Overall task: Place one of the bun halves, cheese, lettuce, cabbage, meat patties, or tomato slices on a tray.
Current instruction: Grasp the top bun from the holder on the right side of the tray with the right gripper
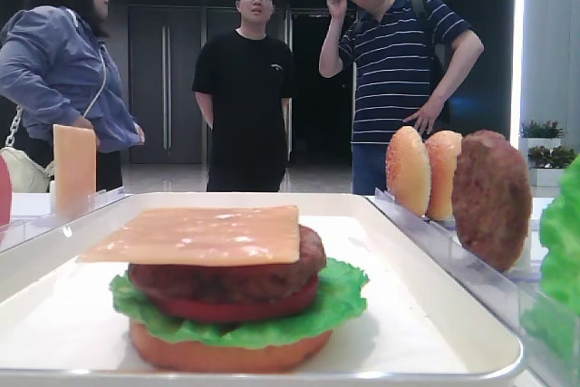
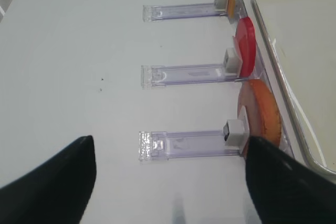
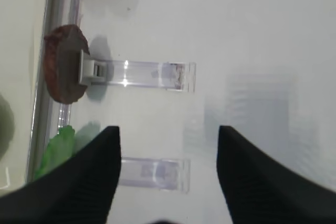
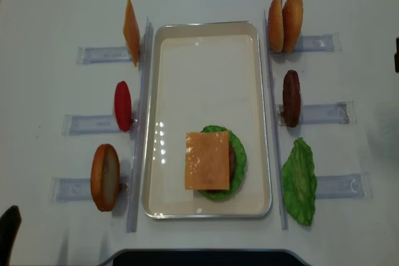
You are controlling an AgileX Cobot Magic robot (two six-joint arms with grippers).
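- Centrally, the white tray (image 4: 163, 116) is seen lying between two rows of clear slotted holders (image 4: 319, 113); a stack is built at its near end, with a bun half (image 1: 227, 353) at the bottom, lettuce (image 1: 340, 301) above it, then a tomato slice (image 1: 237, 311), a meat patty (image 1: 227, 276), and a cheese slice (image 4: 207, 160) on top
- Left of the tray, three items are stood on edge against the holder rail: a cheese slice (image 4: 131, 32) farthest, a red tomato slice (image 4: 123, 105) in the middle, and a bun half (image 4: 105, 177) nearest
- Right of the tray, two bun halves (image 4: 285, 23) are stood side by side at the far holder; a meat patty (image 4: 291, 98) is stood on edge at the middle one; a loose lettuce leaf (image 4: 300, 180) is stood on edge at the near one
- The right gripper (image 3: 168, 177) is held above the table near that patty and lettuce; its jaws are spread wide apart and nothing is seen between them
- The left gripper (image 2: 170, 182) is held over the near left holder; its dark fingers (image 2: 50, 182) are parted with nothing between them
- Three people (image 1: 249, 88) are seen standing beyond the table
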